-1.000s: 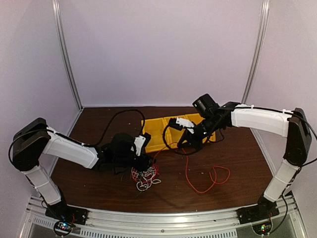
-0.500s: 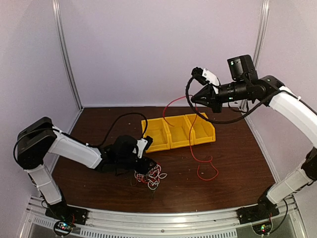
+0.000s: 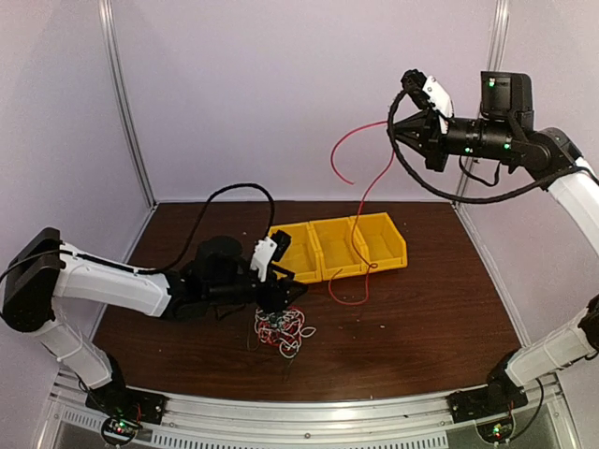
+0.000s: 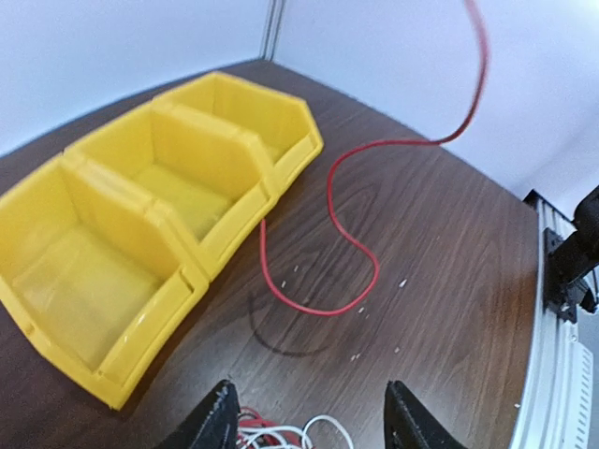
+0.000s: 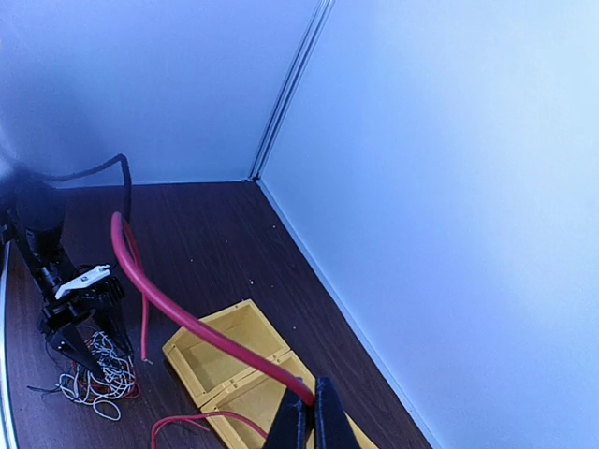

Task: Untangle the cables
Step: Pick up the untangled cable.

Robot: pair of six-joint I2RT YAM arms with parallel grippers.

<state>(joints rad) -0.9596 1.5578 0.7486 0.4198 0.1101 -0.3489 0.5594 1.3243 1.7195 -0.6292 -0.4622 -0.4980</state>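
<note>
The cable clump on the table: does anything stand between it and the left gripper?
Nothing visible does. The left gripper hangs open right over the cable clump, whose wires show between its fingers. The yellow bin and the hanging red cable lie farther back.

The table [image 3: 440, 318] is viewed from high behind. The yellow bin [image 4: 220, 220] is seen by all, closest from the left wrist.
</note>
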